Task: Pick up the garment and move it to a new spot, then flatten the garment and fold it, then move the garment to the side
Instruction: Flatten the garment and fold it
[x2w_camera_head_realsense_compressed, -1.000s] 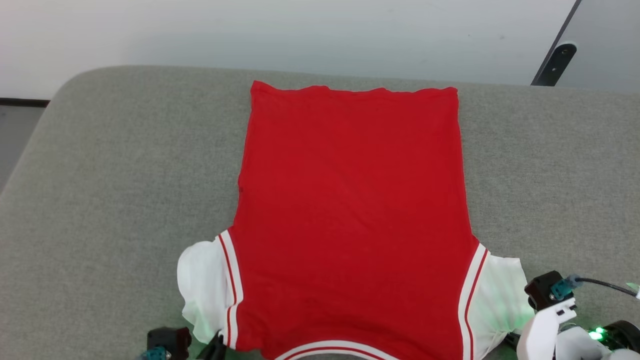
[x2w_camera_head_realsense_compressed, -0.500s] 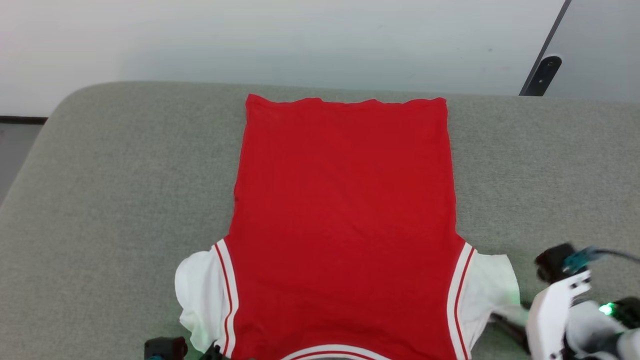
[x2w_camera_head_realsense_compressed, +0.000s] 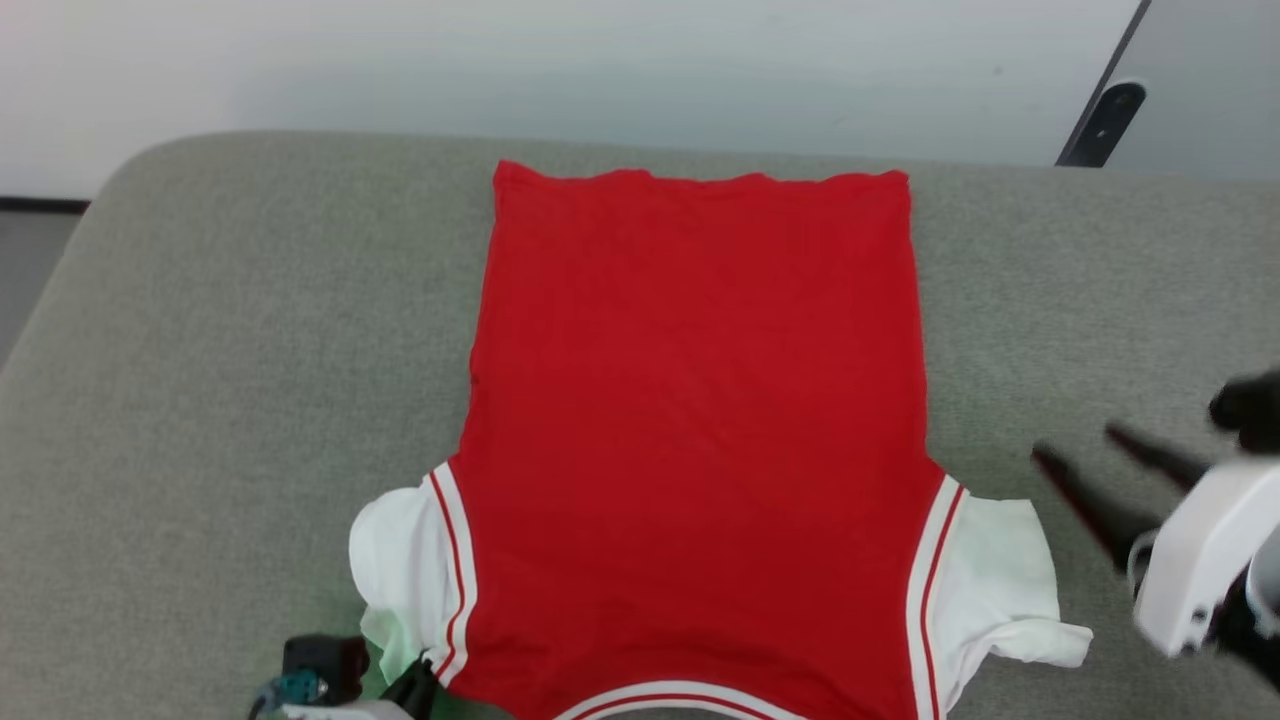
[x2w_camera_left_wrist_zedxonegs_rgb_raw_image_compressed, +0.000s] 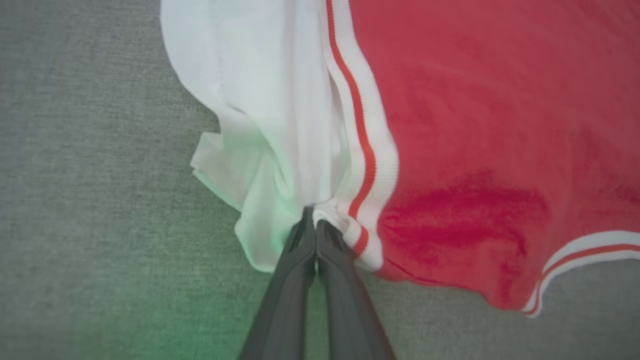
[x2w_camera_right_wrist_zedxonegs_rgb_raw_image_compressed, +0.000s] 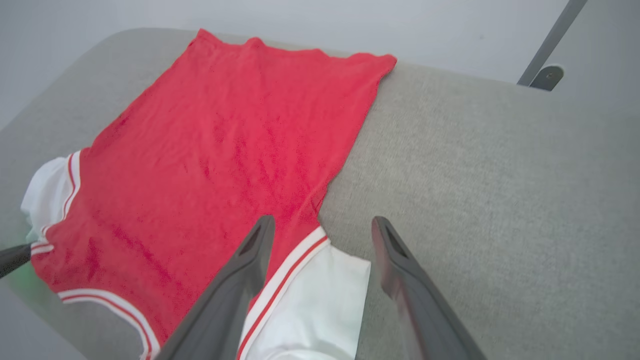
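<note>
The garment (x2w_camera_head_realsense_compressed: 690, 420) lies flat on the grey cushioned surface (x2w_camera_head_realsense_compressed: 230, 350), plain red side up, hem at the far edge, white sleeves and striped trim toward me. My left gripper (x2w_camera_left_wrist_zedxonegs_rgb_raw_image_compressed: 314, 220) is shut on the garment where the left white sleeve (x2w_camera_left_wrist_zedxonegs_rgb_raw_image_compressed: 270, 125) meets the striped trim, at the near left corner (x2w_camera_head_realsense_compressed: 415, 680). My right gripper (x2w_camera_head_realsense_compressed: 1075, 445) hovers open to the right of the garment's right sleeve (x2w_camera_head_realsense_compressed: 1005, 590), holding nothing. In the right wrist view its fingers (x2w_camera_right_wrist_zedxonegs_rgb_raw_image_compressed: 255, 250) are spread above that sleeve (x2w_camera_right_wrist_zedxonegs_rgb_raw_image_compressed: 320, 305) and the bare cushion.
The grey surface has rounded far corners and a pale wall behind it. A dark metal leg (x2w_camera_head_realsense_compressed: 1100, 125) stands at the far right. Bare cushion (x2w_camera_right_wrist_zedxonegs_rgb_raw_image_compressed: 500, 200) extends right of the garment.
My right gripper let go of the right sleeve, opened, and rose away up and to the right. The sleeve now lies loose on the cushion. The left gripper stays shut on its corner.
</note>
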